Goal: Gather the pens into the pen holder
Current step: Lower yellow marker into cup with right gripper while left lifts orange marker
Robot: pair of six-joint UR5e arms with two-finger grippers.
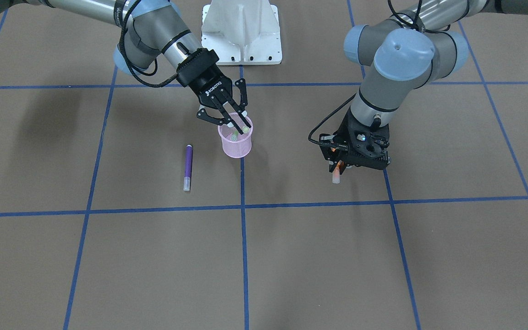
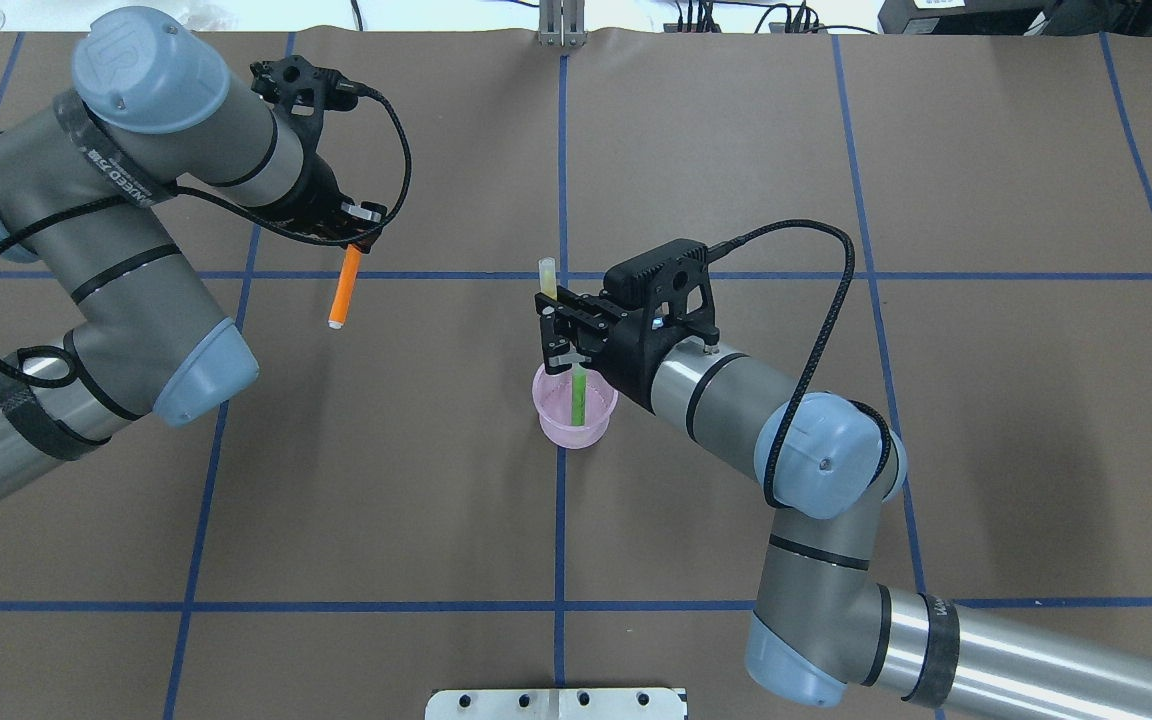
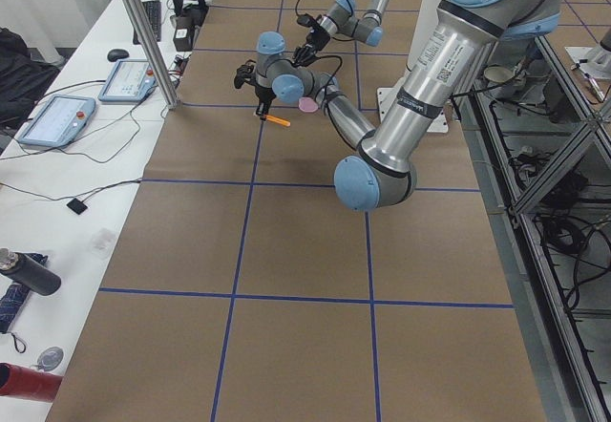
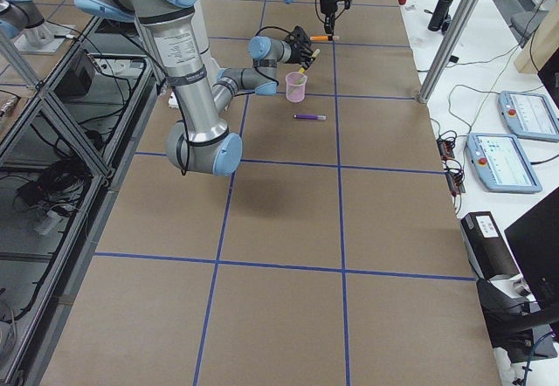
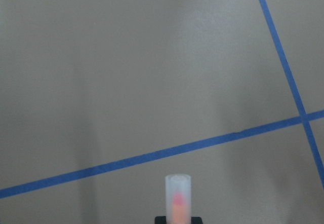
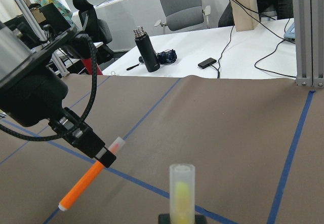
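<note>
4 pens sit in 4 places, and the coming move turns on the yellow one. The right jaws pinch the yellow pen (image 2: 577,395) about mid-length. Its long axis is tilted: the pale cap end sticks out above the jaws, and the lower end is below them, inside the mouth of the pink pen holder (image 2: 561,428). Whether that end touches the holder's bottom cannot be told. The next move is probably a release, and the tilt may leave the pen leaning on the rim.

The left jaws pinch the orange pen (image 2: 343,292), which is held about level, clear of the desk (image 1: 291,256) and well apart from the holder. The purple pen (image 1: 188,162) lies flat on the desk, nearer the right jaws.
</note>
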